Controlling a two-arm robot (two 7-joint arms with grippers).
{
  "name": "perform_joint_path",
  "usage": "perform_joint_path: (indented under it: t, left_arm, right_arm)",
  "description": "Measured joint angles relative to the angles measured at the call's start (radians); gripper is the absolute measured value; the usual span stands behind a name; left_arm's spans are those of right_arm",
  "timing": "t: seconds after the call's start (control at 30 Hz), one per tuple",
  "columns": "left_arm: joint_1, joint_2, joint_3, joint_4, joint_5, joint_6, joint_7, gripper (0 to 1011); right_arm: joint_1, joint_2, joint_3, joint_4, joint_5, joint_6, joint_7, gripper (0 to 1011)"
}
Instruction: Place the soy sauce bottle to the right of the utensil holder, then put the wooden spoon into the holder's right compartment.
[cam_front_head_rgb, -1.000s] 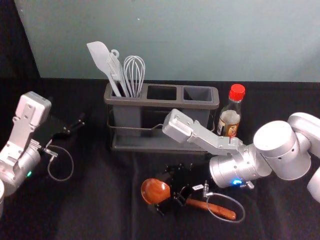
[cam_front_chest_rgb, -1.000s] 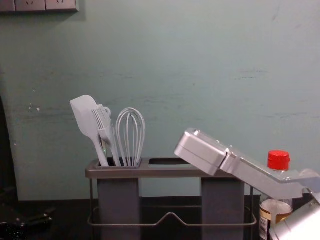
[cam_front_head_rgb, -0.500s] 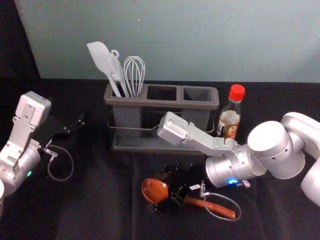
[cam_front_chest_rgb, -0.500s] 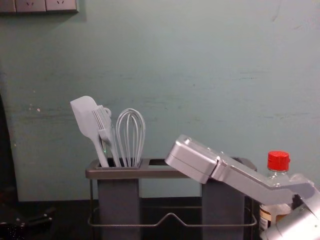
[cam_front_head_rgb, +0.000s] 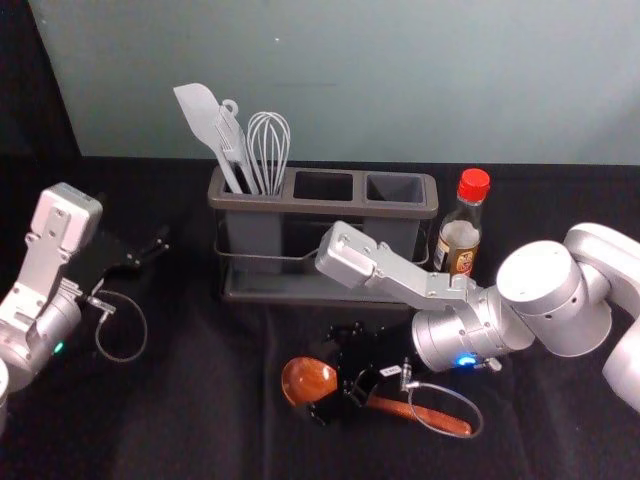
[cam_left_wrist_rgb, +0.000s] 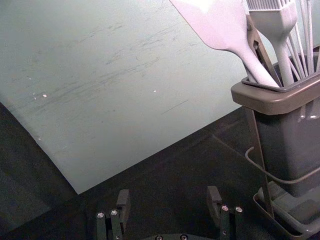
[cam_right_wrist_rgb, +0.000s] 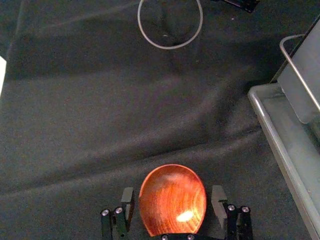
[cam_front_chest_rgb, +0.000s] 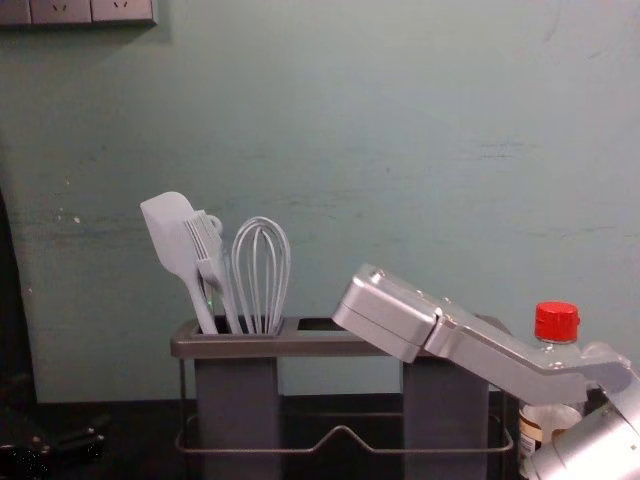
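Right gripper (cam_right_wrist_rgb: 173, 196) is down low in front of the holder. Fingers wide, one each side of the spoon's bowl in its wrist view; nothing clamped. From the head view it sits over the spoon's bowl. Whether the fingers touch wood, can't tell.

Spoon (cam_front_head_rgb: 308, 381) lies flat on the black cloth (cam_front_head_rgb: 190, 420), bowl to robot's left, handle running out to the right under the gripper's cable loop.

Holder (cam_front_head_rgb: 320, 207) is just beyond. Left compartment has the spatula (cam_front_head_rgb: 201, 115), brush (cam_front_chest_rgb: 204, 240) and whisk (cam_front_head_rgb: 268, 150). Right compartment (cam_front_head_rgb: 395, 188) is free. Bottle (cam_front_head_rgb: 460, 235) stands upright just right of the holder, so I'd call step one done.

Left gripper (cam_left_wrist_rgb: 168, 196) parked off the holder's left side, fingers wide, holding nothing.

Step in hand: spoon grasp. Next: centre on the neck, close, check the grip, lift straight up, swing the handle down, line it up over the right compartment, lower, release. Watch for the round bowl rolling or the spoon pivoting in the grip. Forearm runs close in front of the bottle; keep clearance on the lift.
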Motion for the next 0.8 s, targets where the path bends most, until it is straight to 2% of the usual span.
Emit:
perform_joint_path:
  t: [0.8]
  left_arm:
    - [0.0,0.0,0.0,0.0,0.0,0.0,0.0,1005]
  right_arm:
    - [-0.002,-0.03,0.002,0.046,-0.024,-0.012,0.013,1000]
